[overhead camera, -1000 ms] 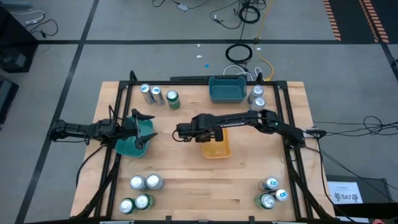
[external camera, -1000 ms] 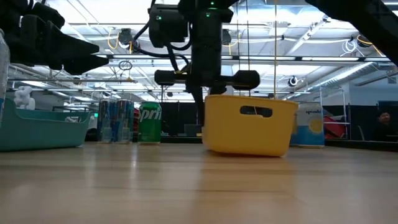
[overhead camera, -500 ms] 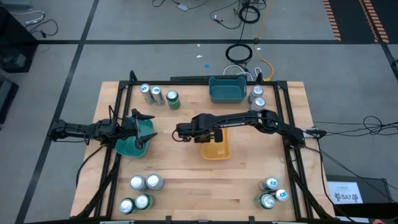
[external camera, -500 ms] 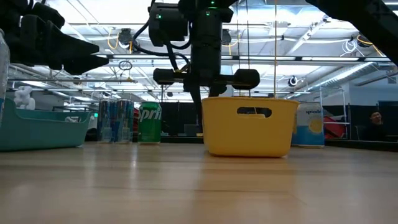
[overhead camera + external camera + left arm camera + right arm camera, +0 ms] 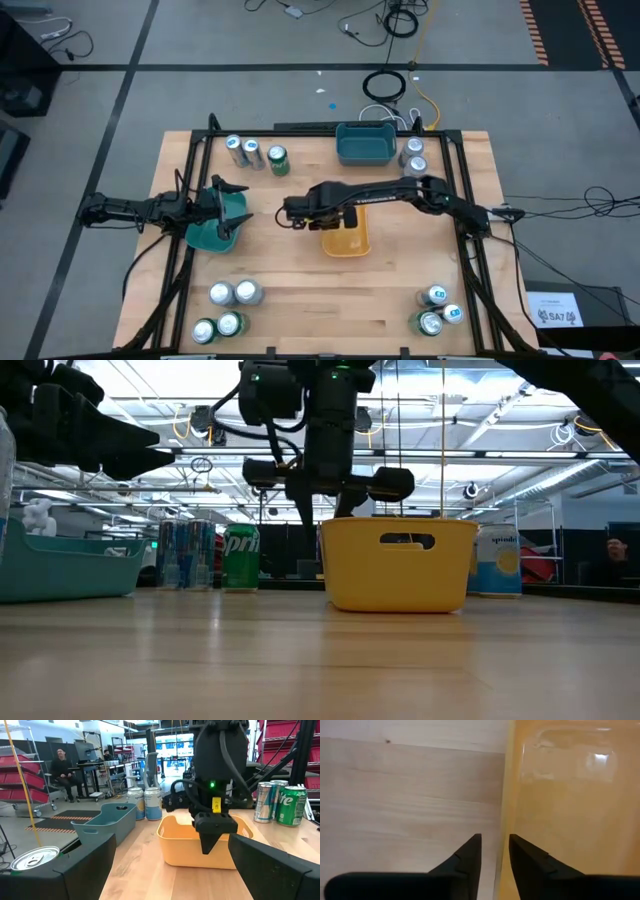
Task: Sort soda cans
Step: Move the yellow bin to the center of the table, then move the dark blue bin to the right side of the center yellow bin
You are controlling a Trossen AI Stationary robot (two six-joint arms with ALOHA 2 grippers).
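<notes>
- Soda cans [image 5: 253,154]: small cylinders with shiny silver tops and green, blue or silver-white sides. Groups stand at upper left, upper right, lower left and lower right of the high view.
- Right gripper [image 5: 494,851]: fingers slightly parted astride the yellow tray [image 5: 347,238] wall at centre.
- Left gripper [image 5: 232,208]: fingers spread wide over the teal tray [image 5: 207,236], centre left, holding nothing.

High view: overhead, straight down on the whole counter [image 5: 300,290].
Low view: at counter height, level, close to the yellow tray [image 5: 400,563].
Left wrist view: across the counter at that tray.
Right wrist view: close above the tray's rim.
Shared: yellow tray, all four.
</notes>
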